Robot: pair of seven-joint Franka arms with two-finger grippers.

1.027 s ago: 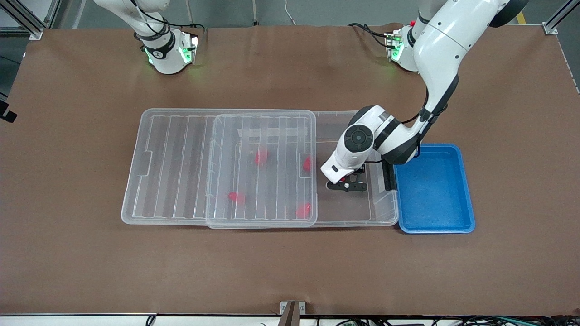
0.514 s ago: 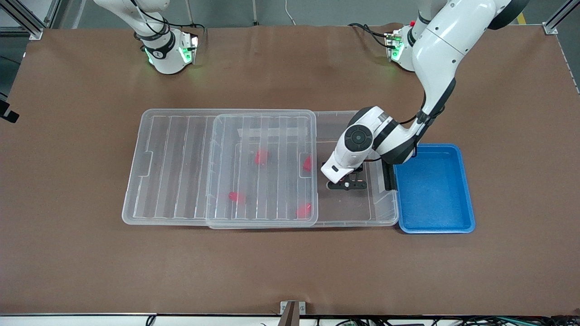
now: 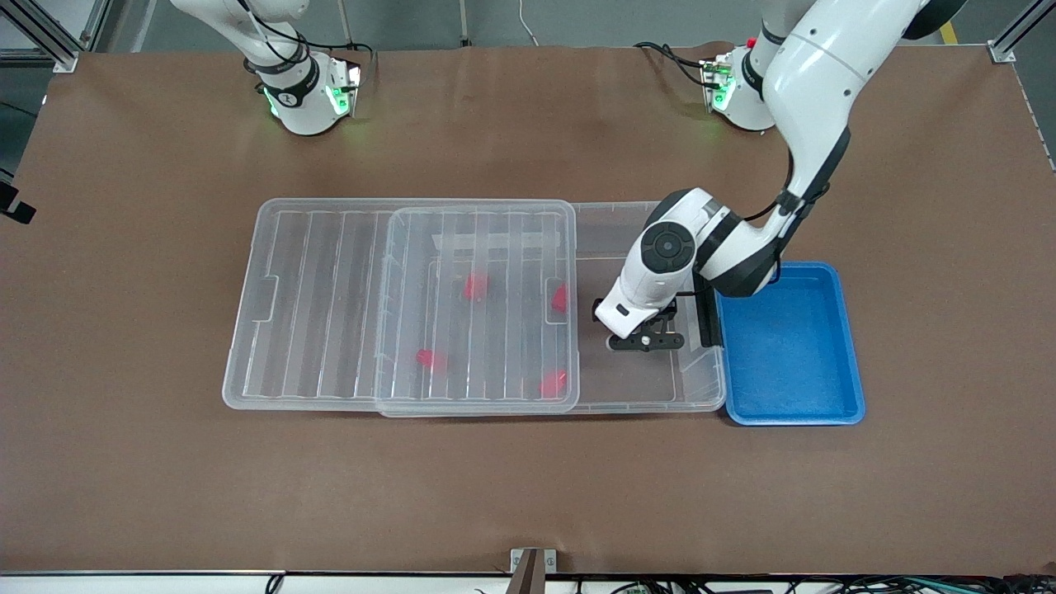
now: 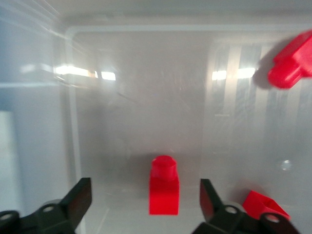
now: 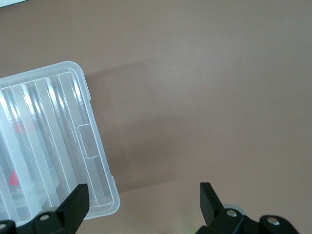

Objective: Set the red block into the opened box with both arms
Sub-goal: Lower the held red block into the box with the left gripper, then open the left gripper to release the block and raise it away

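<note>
A solid blue tray [image 3: 790,343] lies flat on the brown worktop [image 3: 528,495] at the left arm's end, just beside the left arm's fingers, its shallow inside showing plain blue. Black cables [image 3: 668,56] trail across the worktop's edge farthest from the front camera, well apart from those fingers, and a small metal bracket [image 3: 533,564] sits at the middle of the edge nearest that camera. Silver frame bars [image 3: 48,33] stand off the worktop's corners, well apart from the fingers too.
</note>
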